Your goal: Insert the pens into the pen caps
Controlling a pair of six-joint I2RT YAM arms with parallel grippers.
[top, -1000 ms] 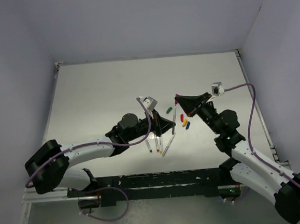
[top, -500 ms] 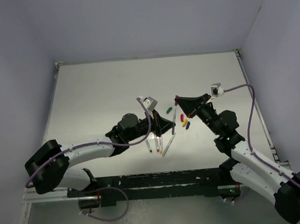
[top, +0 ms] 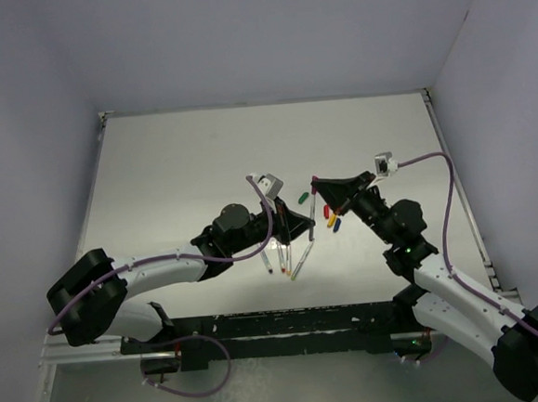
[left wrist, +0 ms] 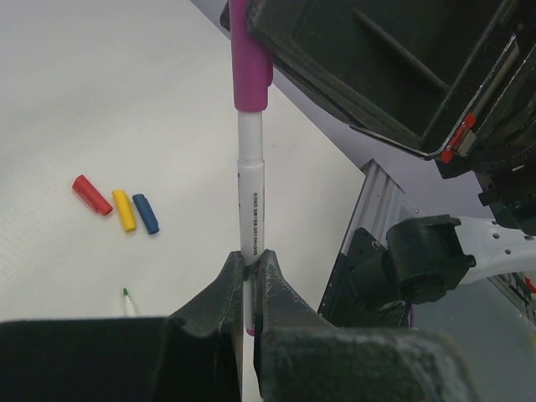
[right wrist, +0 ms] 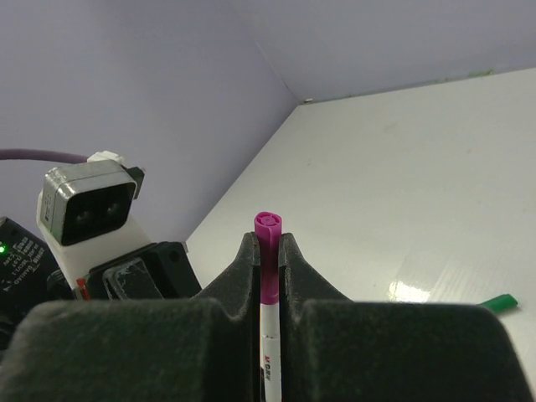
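Observation:
A pen [left wrist: 249,201] with a grey-white barrel is held between both grippers above the table, and the purple cap [left wrist: 249,59] sits on its far end. My left gripper [left wrist: 249,260] is shut on the barrel's lower end. My right gripper [right wrist: 268,243] is shut on the purple cap [right wrist: 268,251]. In the top view the pen [top: 313,212] spans from the left gripper [top: 309,235] to the right gripper [top: 316,184]. The red cap [left wrist: 90,194], yellow cap [left wrist: 124,210] and blue cap [left wrist: 145,213] lie together on the table. The green cap [top: 303,197] lies apart.
Four loose pens [top: 283,259] lie on the table just below my left gripper; one green-tipped pen [left wrist: 127,300] shows in the left wrist view. The green cap also shows at the right edge of the right wrist view [right wrist: 499,301]. Walls enclose the table on three sides.
My right arm has shifted slightly left and toward the left gripper, still gripping the purple cap. The left arm holds the pen nearly still.

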